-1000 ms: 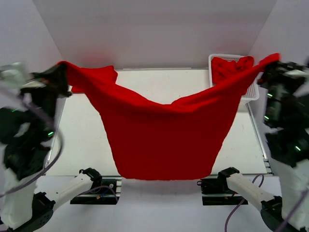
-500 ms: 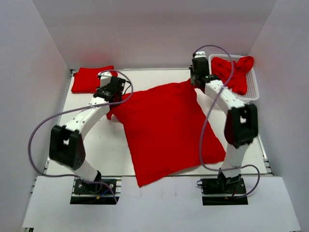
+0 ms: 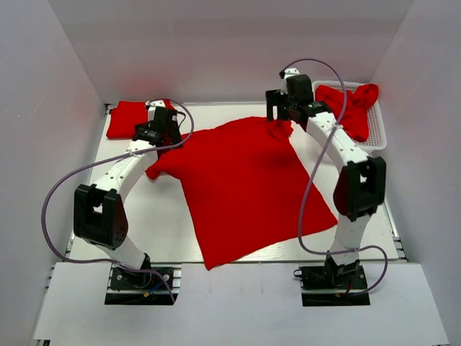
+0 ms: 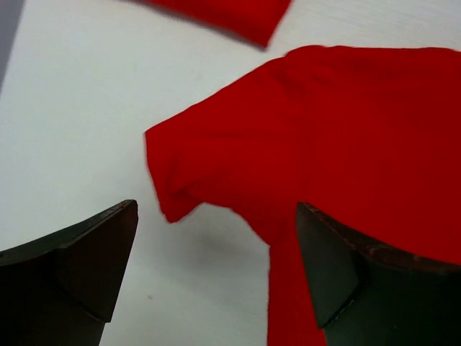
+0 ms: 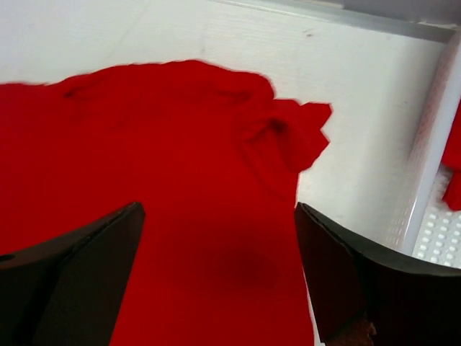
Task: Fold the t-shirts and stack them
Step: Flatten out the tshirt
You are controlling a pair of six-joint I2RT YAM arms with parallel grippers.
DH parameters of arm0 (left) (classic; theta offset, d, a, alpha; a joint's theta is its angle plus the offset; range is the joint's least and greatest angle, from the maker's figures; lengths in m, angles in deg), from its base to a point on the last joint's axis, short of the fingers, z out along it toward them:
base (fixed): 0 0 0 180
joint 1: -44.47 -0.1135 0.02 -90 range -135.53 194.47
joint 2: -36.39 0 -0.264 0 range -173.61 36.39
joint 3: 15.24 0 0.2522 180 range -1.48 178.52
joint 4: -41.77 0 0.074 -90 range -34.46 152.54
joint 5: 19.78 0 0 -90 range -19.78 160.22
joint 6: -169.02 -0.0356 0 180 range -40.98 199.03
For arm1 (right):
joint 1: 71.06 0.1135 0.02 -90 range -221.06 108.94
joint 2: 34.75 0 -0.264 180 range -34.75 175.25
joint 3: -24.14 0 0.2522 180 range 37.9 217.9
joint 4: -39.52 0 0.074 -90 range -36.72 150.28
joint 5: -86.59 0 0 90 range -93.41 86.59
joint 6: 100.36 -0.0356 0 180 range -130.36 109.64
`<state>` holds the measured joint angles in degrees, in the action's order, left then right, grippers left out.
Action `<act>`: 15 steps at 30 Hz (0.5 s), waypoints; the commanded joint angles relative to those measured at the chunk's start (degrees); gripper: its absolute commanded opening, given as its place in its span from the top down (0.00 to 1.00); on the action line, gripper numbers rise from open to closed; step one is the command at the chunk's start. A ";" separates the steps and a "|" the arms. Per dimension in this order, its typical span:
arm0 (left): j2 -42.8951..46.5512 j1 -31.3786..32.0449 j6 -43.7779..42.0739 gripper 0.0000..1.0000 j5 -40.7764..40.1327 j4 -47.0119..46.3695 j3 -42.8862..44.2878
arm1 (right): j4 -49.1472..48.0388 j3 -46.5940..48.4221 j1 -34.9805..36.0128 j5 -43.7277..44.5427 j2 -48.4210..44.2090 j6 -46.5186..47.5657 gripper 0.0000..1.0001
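Observation:
One red t-shirt (image 3: 245, 187) lies spread flat across the middle of the table, its hem toward the near edge. My left gripper (image 3: 164, 137) hovers open over its left sleeve (image 4: 194, 166), with nothing between the fingers (image 4: 216, 216). Over the shirt's right shoulder my right gripper (image 3: 278, 115) also stands open (image 5: 220, 216), above the cloth beside the crumpled right sleeve (image 5: 295, 137). A folded red t-shirt (image 3: 126, 119) rests at the back left; its edge shows in the left wrist view (image 4: 223, 14). More red t-shirt fabric (image 3: 353, 108) fills the basket.
A white mesh basket (image 3: 376, 137) stands at the back right corner, its rim close to my right gripper (image 5: 432, 216). White walls enclose the table on three sides. Purple cables loop off both arms.
A second ago both grippers held the shirt stretched in the air. They brought it down onto the table, opened and let go; it now lies flat.

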<state>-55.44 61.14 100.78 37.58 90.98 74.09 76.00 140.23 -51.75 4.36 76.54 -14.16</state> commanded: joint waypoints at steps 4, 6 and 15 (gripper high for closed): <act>-5.19 -0.05 -9.63 0.00 15.05 -11.44 3.61 | 2.77 -16.16 2.92 -10.93 -15.12 -5.43 0.10; -8.52 -0.05 -10.16 0.00 16.29 -12.06 5.37 | 1.81 -27.59 3.45 -12.34 -19.25 -9.38 0.10; -25.50 -0.58 -7.88 0.00 17.53 -5.65 14.52 | 2.49 -54.41 3.89 -10.33 -33.67 -20.29 0.10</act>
<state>-81.34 61.12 92.00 53.31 82.76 86.51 79.13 87.49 -47.47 -6.50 47.23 -29.94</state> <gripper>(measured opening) 0.996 0.905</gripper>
